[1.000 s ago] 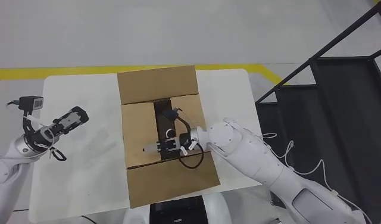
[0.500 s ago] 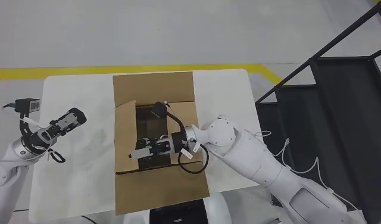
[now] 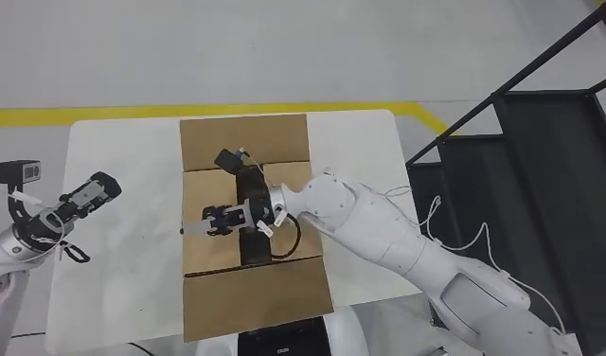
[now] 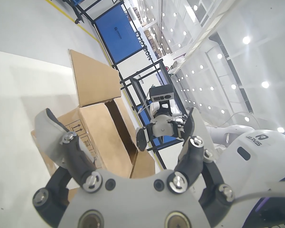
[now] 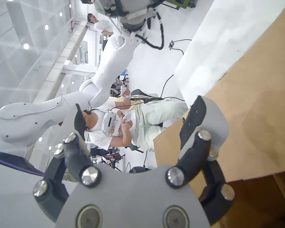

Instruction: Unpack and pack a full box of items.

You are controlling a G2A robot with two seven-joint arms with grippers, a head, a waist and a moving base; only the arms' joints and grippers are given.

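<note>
R gripper [image 3: 197, 229], fingers wide apart & empty, over left flap [image 3: 210, 250] of brown cardboard box [image 3: 246, 140] mid white table [image 3: 123, 148]: I'd hook flap's inner edge, lift slow w/o dragging box; L gripper [image 3: 92, 189], also spread & empty, by table's left edge.

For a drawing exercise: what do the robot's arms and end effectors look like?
Both arms are smooth white shells trailing thin cables. The left end effector and right end effector have grey base plates, silver screws, black links and pale grey fingers with dark pads.
</note>
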